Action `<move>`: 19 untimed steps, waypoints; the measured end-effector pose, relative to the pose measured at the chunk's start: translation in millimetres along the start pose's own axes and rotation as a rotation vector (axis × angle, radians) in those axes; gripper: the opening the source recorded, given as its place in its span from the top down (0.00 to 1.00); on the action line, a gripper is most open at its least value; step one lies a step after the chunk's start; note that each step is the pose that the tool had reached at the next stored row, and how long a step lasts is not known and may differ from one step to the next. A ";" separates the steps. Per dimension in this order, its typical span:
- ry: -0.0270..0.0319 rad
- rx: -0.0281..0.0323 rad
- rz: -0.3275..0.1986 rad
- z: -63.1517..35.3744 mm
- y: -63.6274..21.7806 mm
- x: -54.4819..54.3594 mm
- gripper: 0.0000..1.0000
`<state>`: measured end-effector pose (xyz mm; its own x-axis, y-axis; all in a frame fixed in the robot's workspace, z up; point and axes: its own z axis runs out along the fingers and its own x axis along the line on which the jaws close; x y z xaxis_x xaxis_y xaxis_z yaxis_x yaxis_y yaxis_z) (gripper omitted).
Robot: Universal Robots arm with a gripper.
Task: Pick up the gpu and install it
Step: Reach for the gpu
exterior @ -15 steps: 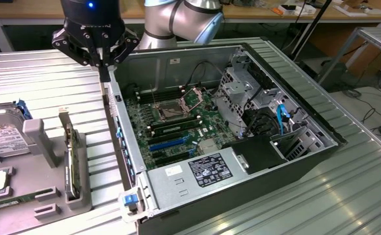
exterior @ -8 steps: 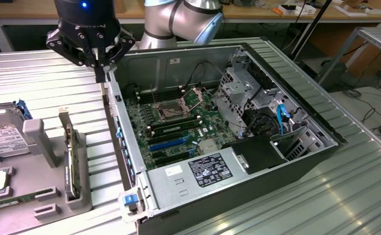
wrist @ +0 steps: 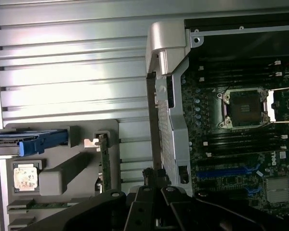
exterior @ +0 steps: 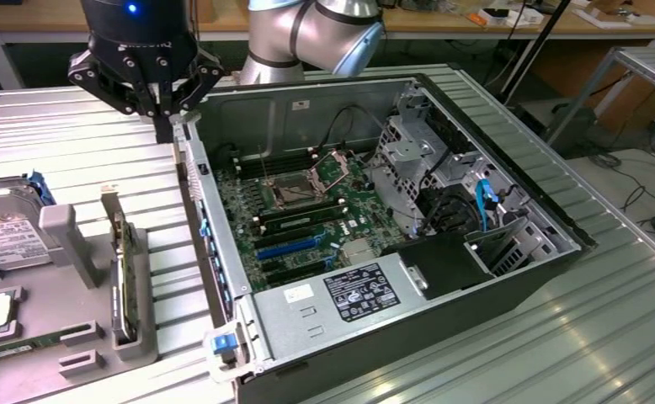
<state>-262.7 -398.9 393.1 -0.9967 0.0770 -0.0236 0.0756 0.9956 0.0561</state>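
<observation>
An open computer case lies on its side on a ribbed metal table. Inside, the green motherboard faces up. An open CPU socket sits near its middle, and blue expansion slots lie on the near side of the socket. A silver unit with a black label occupies the near end of the case. A blue cable runs by the bays at the exterior view's right. At the exterior view's left, a grey fixture holds a white-labelled hard drive and — nearer — a narrow RAM stick.
</observation>
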 end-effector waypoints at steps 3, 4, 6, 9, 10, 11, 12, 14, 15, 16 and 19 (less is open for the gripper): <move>0.0000 0.0000 0.000 -0.1 -0.2 2.8 0.89; 0.0000 0.0000 0.000 -0.1 -0.3 3.9 0.89; 0.0000 0.0000 0.000 -0.2 -0.5 6.3 0.89; 0.0001 0.0000 0.000 -0.3 -0.7 8.8 0.89; 0.0000 0.0000 0.000 -0.2 -0.7 9.4 0.89; 0.0000 0.0000 0.000 -0.3 -0.8 10.1 0.89; 0.0000 -0.0001 0.000 -0.3 -0.8 10.9 0.89; 0.0001 0.0001 0.000 -0.4 -1.0 13.0 0.89; 0.0000 0.0000 0.000 -0.4 -1.1 13.7 0.89; 0.0000 0.0000 0.000 -0.4 -1.1 14.5 0.89; 0.0000 0.0000 0.000 -0.5 -1.3 16.5 0.89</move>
<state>-279.2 -399.0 393.1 -0.9967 0.0771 -0.0236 0.0757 0.9956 0.0560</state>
